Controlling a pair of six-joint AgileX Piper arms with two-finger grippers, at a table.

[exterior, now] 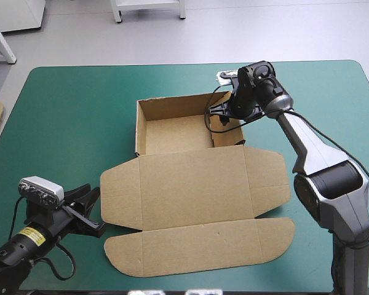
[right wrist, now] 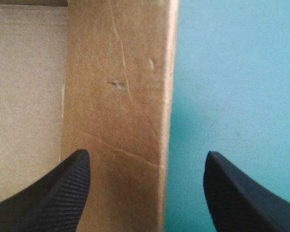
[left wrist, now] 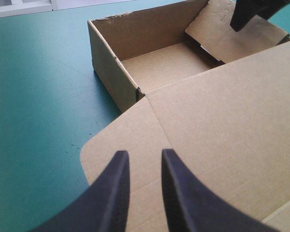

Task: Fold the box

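1. Black fingers of the left gripper (left wrist: 142, 153) stand a little apart, holding nothing, well above the table, just left of the lid's near-left flap (left wrist: 121, 150). That flap lies flat on the teal-green cover (exterior: 67, 123), with no lip to catch. A low forward push would probably shove the sheet rather than get under it.
2. Mid-table sits the box (exterior: 190, 184), its tray toward the far edge and its lid (exterior: 197, 178) spread flat toward the near edge. Nothing pins it down, so a push from either arm could slide or twist the whole sheet.
3. On the tray, the left wall (left wrist: 111, 72) is upright, but its near corner shows a gap at the seam. A jolt might let it spring outward.
4. Further right, the right wall (right wrist: 116, 96) seems to lean outward rather than stand straight.
5. Spread wide, the right gripper (right wrist: 146, 152) straddles that wall, one finger over the tray floor and the other outside over the cover. Clamping off-line could crease the board, and pulling upward could lift the tray instead of tucking the wall.
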